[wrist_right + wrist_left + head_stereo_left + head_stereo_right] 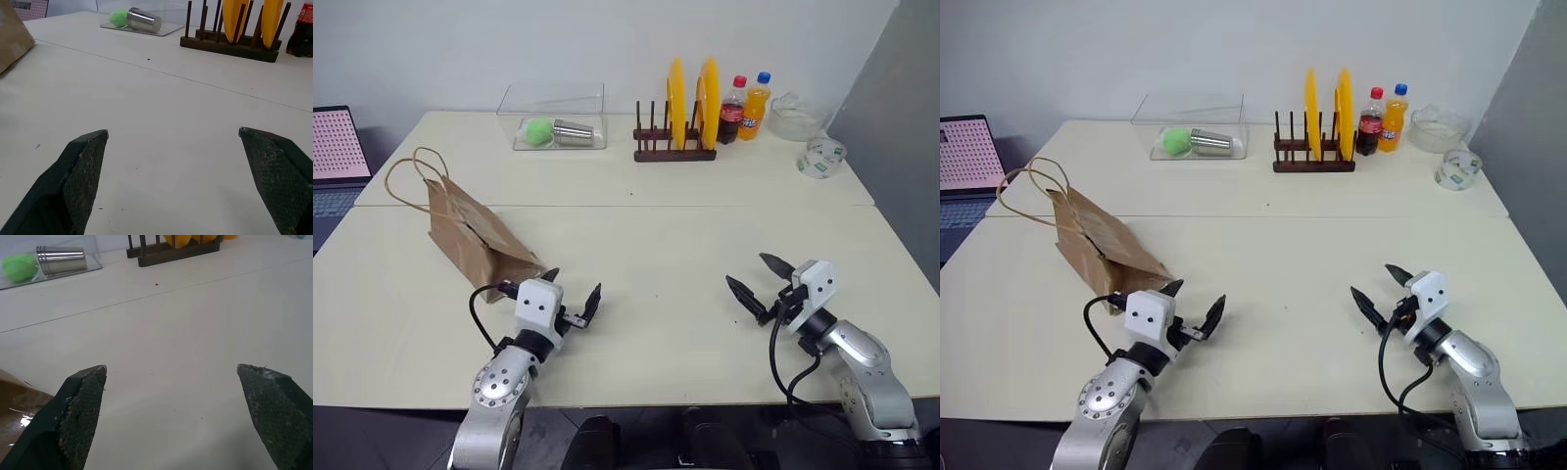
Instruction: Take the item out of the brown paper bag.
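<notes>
Brown paper bag lying tipped on the pale surface, handles toward the laptop. Left tool spread wide just beside the bag's base; right tool likewise spread, well apart. Plate rack and soda bottles behind.

Cream table, stuff mostly along the far edge

Two pale tabletops pushed together, with a seam running left to right. A creased brown paper bag lies on its side at near left, handles pointing far-left. Far side, left to right: clear tray, dark wooden plate rack, cola bottle, orange soda bottle, glass bowl, tape roll. A laptop sits at the far left edge.
</notes>
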